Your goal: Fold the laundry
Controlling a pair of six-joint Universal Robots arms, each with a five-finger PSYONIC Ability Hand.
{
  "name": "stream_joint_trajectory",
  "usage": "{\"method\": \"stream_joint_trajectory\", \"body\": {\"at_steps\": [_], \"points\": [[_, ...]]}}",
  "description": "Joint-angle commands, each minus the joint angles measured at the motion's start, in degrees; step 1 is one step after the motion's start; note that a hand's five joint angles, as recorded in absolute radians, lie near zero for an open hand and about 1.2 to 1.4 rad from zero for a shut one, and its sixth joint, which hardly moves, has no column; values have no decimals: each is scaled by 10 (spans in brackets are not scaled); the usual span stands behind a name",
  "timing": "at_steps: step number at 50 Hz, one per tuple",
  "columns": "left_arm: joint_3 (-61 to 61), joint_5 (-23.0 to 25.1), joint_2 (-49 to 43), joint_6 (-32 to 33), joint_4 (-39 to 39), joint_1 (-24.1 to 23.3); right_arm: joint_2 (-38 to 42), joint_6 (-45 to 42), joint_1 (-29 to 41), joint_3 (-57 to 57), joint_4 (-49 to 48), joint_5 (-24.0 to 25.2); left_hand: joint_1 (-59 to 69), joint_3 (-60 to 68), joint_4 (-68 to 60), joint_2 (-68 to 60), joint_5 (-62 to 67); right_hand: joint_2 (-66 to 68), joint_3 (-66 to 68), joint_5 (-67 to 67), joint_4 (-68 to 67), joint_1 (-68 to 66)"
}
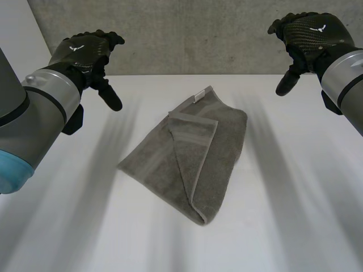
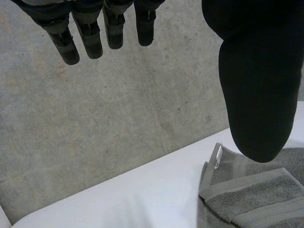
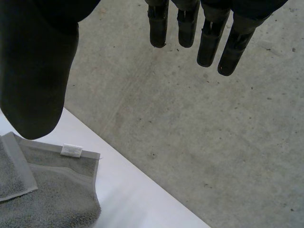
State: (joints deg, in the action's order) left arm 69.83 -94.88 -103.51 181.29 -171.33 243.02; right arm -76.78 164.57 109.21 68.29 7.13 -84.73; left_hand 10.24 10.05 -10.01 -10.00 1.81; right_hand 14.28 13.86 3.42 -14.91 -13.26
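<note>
While the grey towel [image 1: 190, 153] lies folded on the middle of the white table [image 1: 295, 215], one part turned over its top and a small white label [image 1: 198, 96] at its far corner, the left hand [image 1: 85, 54] and the right hand [image 1: 303, 34] hang above the table's far side, clear of the towel, fingers loosely extended and holding nothing.
</note>
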Motion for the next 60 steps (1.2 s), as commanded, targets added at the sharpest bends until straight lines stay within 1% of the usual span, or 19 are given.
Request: {"method": "stream_joint_trajectory", "body": {"at_steps": [1, 10, 21, 23, 24, 26, 27, 28, 29, 31, 35, 37, 41, 44, 47, 48, 50, 53, 60], "points": [[0, 0, 8, 4, -2, 2, 0, 6, -1, -3, 0, -1, 3, 5, -5, -6, -13, -43, -39, -34, 49, 33], [0, -11, 18, 4, -2, 11, 1, 33, -16, -10, 1, -15, 3, 5, -5, -6, -13, -43, -39, -34, 49, 33], [-1, -13, 23, 5, -3, 18, 2, 24, -18, -4, 1, -1, 3, 5, -5, -6, -13, -43, -39, -34, 49, 33], [0, -13, 24, 6, -4, 18, 7, 0, -16, 1, 2, 20, 3, 5, -5, -6, -13, -43, -39, -34, 49, 33], [0, -13, 26, 6, -4, 18, 8, 0, -16, 1, 2, 20, 3, 5, -5, -6, -13, -43, -39, -34, 49, 33], [0, -13, 28, 6, -4, 18, 24, -62, -10, 12, 3, 67, 3, 5, -5, -6, -13, -43, -39, -34, 49, 33], [1, -13, 29, 6, -5, 18, 24, -62, -10, 12, 3, 67, 3, 5, -5, -6, -13, -43, -39, -34, 49, 33], [1, -13, 29, 6, -5, 18, 33, -99, -4, 20, 4, 89, 3, 5, -5, -6, -13, -43, -39, -34, 49, 33], [2, -12, 30, 6, -5, 18, 33, -100, -4, 20, 4, 90, 3, 5, -5, -6, -13, -43, -39, -34, 49, 33], [3, -12, 31, 6, -5, 18, 52, -159, 15, 32, 3, 126, 3, 5, -5, -6, -13, -43, -39, -34, 49, 33], [5, -11, 31, 6, -6, 18, 92, -191, 48, 25, 3, 149, 3, 5, -5, -6, -13, -43, -39, -34, 49, 33], [6, -11, 31, 6, -6, 18, 139, -202, 72, 7, 3, 161, 3, 5, -5, -6, -13, -43, -39, -34, 49, 33], [7, -10, 31, 6, -8, 18, 181, -204, 85, -12, 3, 167, 3, 5, -5, -6, -13, -43, -39, -34, 49, 33], [7, -10, 31, 6, -8, 18, 225, -206, 100, -37, 3, 176, 3, 5, -5, -6, -13, 18, 23, 27, -12, -29], [8, -9, 31, 6, -8, 18, 264, -205, 115, -62, 2, 171, 3, 5, -5, -6, -13, 79, 83, 87, -73, -89], [8, -9, 31, 6, -8, 18, 264, -205, 115, -62, 2, 171, 3, 5, -5, -6, -13, 79, 83, 88, -73, -89], [8, -9, 31, 6, -8, 18, 296, -209, 124, -76, 3, 168, 3, 5, -5, -6, -13, 86, 90, 94, -80, -96], [8, -8, 31, 6, -8, 21, 319, -225, 131, -83, 3, 167, 3, 5, -5, -6, -13, 83, 87, 91, -76, -93], [7, -8, 32, 6, -10, 27, 337, -261, 133, -91, 4, 162, 3, 5, -5, -6, -13, 82, 87, 91, -76, -93]]}}
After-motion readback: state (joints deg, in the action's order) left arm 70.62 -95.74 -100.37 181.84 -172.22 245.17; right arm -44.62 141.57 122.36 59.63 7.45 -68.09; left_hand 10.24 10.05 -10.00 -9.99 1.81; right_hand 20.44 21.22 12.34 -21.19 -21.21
